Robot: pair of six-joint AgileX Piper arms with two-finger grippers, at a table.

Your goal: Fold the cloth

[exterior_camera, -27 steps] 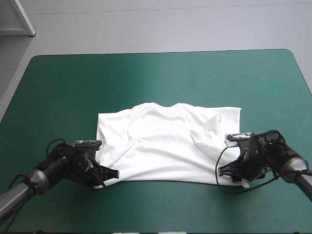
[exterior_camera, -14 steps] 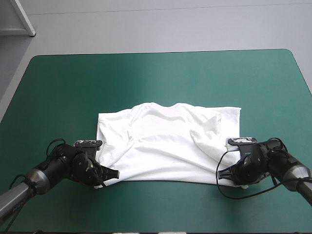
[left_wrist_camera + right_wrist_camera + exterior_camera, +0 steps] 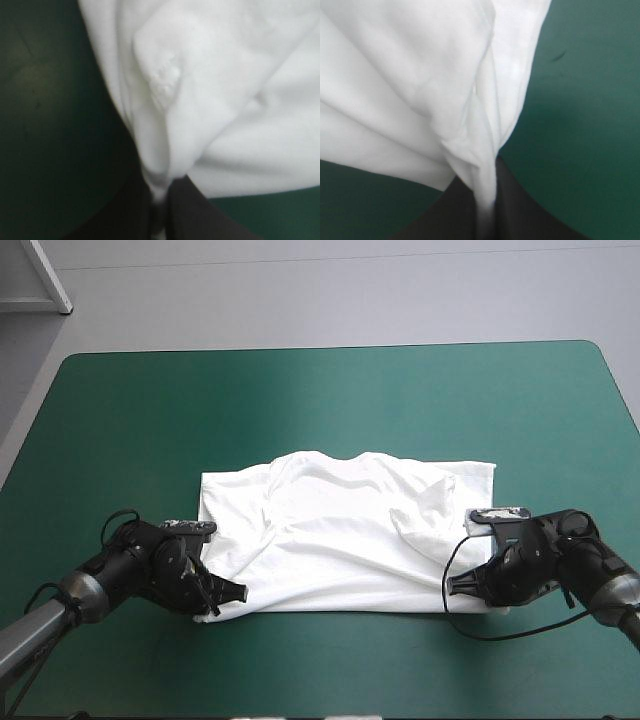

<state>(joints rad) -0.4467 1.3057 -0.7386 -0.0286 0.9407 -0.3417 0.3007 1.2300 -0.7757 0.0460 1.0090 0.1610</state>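
- T-shirt (image 3: 345, 530), white, seen in the high view spread flat on the teal-green cover (image 3: 300, 400), toward the near edge, its long side running across between my arms. My left gripper (image 3: 226, 597) is at its near left corner and my right gripper (image 3: 463, 588) at its near right corner, each arm equally close to its own corner. The cloth lies ahead of both, toward the far edge, so I judge the fold must carry the near hem that way. No container in sight
- Left wrist view: my black fingers (image 3: 200, 220) all but pressed together, pinching a ridge of white cloth that runs on ahead of them
- Right wrist view: the same here, fingers nipping a gathered fold of the corner, cover on either side
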